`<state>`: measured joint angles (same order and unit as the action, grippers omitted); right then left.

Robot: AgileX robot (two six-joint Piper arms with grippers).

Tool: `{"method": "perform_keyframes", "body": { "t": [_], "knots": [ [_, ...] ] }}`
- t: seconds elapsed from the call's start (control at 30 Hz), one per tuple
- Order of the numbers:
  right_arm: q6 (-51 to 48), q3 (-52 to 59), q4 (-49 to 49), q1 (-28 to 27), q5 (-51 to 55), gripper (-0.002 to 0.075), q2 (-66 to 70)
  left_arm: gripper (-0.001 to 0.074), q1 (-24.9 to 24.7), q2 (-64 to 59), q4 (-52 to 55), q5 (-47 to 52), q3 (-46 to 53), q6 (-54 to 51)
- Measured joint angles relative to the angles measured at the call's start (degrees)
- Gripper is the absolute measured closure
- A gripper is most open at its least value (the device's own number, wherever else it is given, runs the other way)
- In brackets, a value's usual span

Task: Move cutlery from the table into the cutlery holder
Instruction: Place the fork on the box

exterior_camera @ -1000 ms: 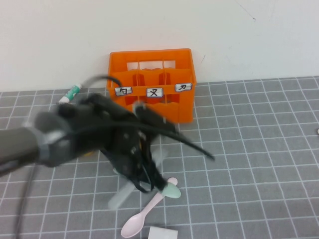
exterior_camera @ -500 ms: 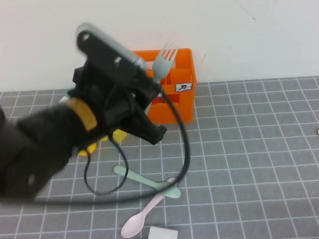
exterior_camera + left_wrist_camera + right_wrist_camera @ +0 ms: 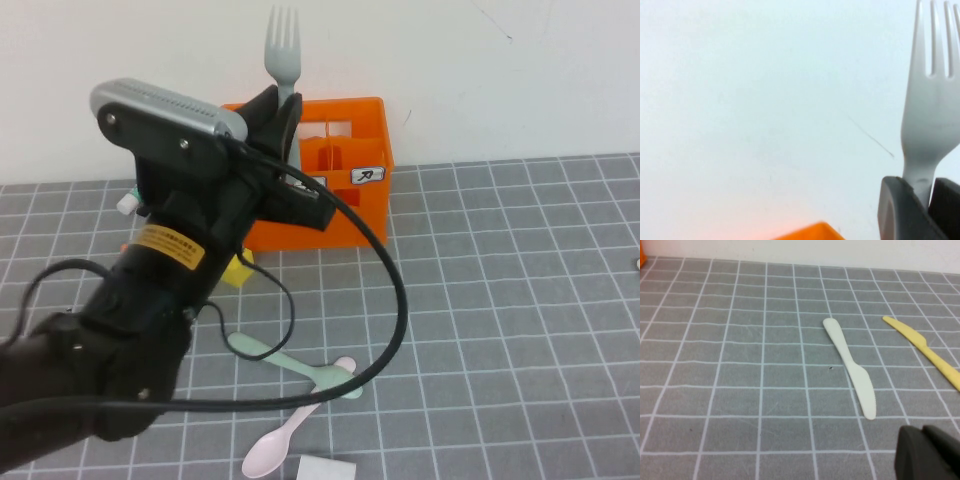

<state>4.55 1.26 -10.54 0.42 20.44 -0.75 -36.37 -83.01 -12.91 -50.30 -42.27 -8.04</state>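
fork point(image 3: 284, 45): matte plastic | cutlery holder point(image 3: 352, 190): glossy orange plastic

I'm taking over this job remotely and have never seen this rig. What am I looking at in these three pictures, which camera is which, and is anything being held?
This is a two-armed table robot; each arm ends in a two-fingered hand and carries its own camera.

The high view looks down from the robot's side. The big dark shape is the left arm. Its left hand is raised above the orange cutlery holder and is shut on a grey-green fork, tines up. On the grey gridded table lie a mint-green spoon and a pale pink spoon, crossing each other.

The left wrist view shows the same fork pinched between the dark fingers, against the white wall.

The right wrist view shows the right hand, shut and empty, low over the table near a white knife and a yellow knife.
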Motion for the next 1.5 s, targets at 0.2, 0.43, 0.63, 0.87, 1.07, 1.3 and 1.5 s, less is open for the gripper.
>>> {"method": "perform_keyframes", "body": {
  "t": [0.2, 0.43, 0.63, 0.87, 1.07, 1.3, 1.5],
  "knots": [
    [0.00, 0.00, 0.00, 0.00, 0.00, 0.0729, 0.00, 0.0647, 0.40, -5.13, -6.36, -6.03, -0.81, 0.40],
    [0.00, 0.00, 0.00, 0.00, 0.00, 0.0729, 0.00, 0.0647, 5.59, -10.84, -3.63, -3.02, -7.26, 7.36],
    [0.00, 0.00, 0.00, 0.00, 0.00, 0.0729, 0.00, 0.0647, 10.75, -15.99, 4.39, 2.87, -14.83, 16.25],
    [0.00, 0.00, 0.00, 0.00, 0.00, 0.0729, 0.00, 0.0650, 11.67, -23.96, 9.74, 6.49, -23.16, 18.22],
    [0.00, 0.00, 0.00, 0.00, 0.00, 0.0729, 0.00, 0.0650, 11.71, -29.64, 9.74, 8.00, -28.12, 16.49],
    [0.00, 0.00, 0.00, 0.00, 0.00, 0.0729, 0.00, 0.0610, 11.71, -33.22, 9.15, 8.62, -30.27, 14.54],
    [0.00, 0.00, 0.00, 0.00, 0.00, 0.0729, 0.00, 0.0486, 12.32, -33.71, 8.20, 12.24, -30.27, 14.49]
  ]
}}
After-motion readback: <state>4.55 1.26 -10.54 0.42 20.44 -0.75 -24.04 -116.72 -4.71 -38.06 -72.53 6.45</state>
